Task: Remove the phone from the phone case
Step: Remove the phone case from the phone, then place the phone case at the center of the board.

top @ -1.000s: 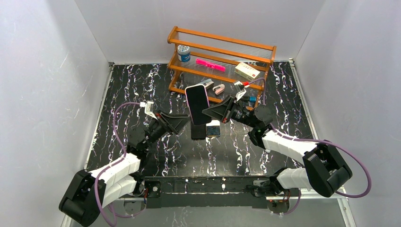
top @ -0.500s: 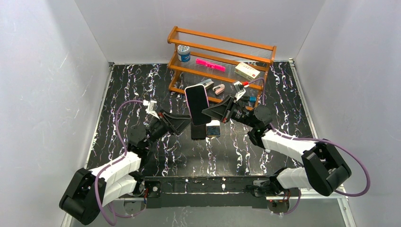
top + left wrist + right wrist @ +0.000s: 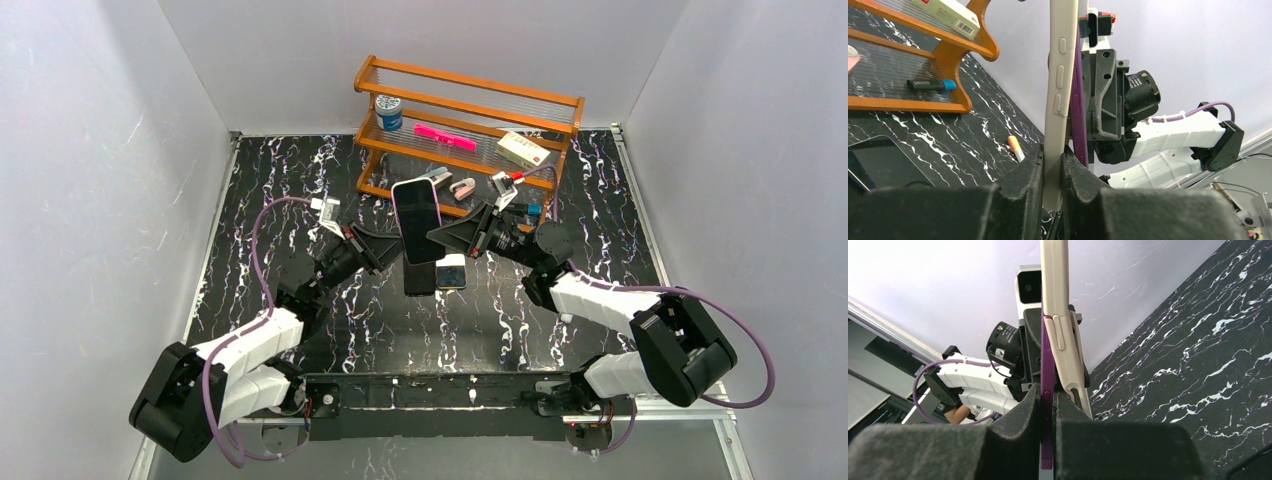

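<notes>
Two grippers meet over the middle of the black marble-patterned table (image 3: 560,200), a little toward its far edge, and between them you hold one purple phone (image 3: 416,215) and one cream phone case (image 3: 1060,75) upright in the air. Since a second ago your left arm has pushed toward the far edge and risen, so the left gripper (image 3: 397,250) sits closer under the phone, and the phone's top leans slightly more to the right. Your right arm has barely shifted. The left gripper's fingers are pinched narrow on the lower edge of the case. In its wrist view the case stands in front and the phone's purple edge shows just behind it. The right gripper (image 3: 432,238) is clamped narrow on the phone's purple edge, and in its wrist view the case angles away from the phone lower down while the two lie together near the top. On the table below the pair lie two flat devices, one dark slab (image 3: 419,279) and one smaller pale device (image 3: 452,272), side by side. One wooden slatted rack (image 3: 470,105) stands at the far edge, holding one blue-lidded jar (image 3: 388,110), one pink bar (image 3: 445,137) and one white box (image 3: 523,149).
</notes>
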Controlling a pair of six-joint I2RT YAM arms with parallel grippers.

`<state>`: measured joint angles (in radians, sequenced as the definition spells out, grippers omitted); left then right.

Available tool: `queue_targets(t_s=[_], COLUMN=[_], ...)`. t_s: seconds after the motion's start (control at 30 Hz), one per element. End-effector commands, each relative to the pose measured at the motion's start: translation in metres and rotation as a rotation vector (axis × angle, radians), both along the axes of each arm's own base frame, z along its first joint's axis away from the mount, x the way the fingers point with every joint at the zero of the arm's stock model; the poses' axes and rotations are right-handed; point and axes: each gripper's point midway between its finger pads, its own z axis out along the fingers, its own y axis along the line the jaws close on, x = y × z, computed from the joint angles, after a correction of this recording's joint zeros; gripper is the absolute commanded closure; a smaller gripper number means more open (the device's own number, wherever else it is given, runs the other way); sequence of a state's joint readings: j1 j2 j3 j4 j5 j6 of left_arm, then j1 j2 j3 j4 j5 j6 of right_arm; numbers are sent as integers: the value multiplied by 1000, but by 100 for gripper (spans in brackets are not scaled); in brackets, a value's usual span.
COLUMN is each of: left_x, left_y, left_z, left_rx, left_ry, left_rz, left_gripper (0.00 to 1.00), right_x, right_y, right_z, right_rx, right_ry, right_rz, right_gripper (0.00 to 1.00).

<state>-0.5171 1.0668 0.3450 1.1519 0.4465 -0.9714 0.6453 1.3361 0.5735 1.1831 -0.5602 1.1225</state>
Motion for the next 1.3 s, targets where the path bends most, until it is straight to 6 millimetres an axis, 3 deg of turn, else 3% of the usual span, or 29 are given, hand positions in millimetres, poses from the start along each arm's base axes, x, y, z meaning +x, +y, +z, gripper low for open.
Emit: queue_targets(t_s=[0.0,0.3,0.47,0.8,1.1,1.17,1.27], left_x=[5,36,50,62,62,60,60], left_y=[1,16,20,28,28,33,43], left_z=[29,18,21,3,3,-5,-32], left_rx=[-56,-98,-82,-60,-50,-10,127], left_ry=[-61,57,57,99,84,77,126], left_rz=[25,194,258,335,339,365,419], left_gripper=[98,100,100,100,100,100,100], right_x=[-14,-18,-23,-39,-48,-41,-25], right_y=[-2,-1,-4,-13,-3,-7,-20], right_z=[13,-7,-32,-77,-81,-84,-94], right_rx=[36,-21,-91,-197,-210,-246,-360], right_ry=[-70,-19,42,162,160,145,112], right_rz=[44,69,70,97,138,90,-20], right_gripper=[99,99,99,99,99,99,99])
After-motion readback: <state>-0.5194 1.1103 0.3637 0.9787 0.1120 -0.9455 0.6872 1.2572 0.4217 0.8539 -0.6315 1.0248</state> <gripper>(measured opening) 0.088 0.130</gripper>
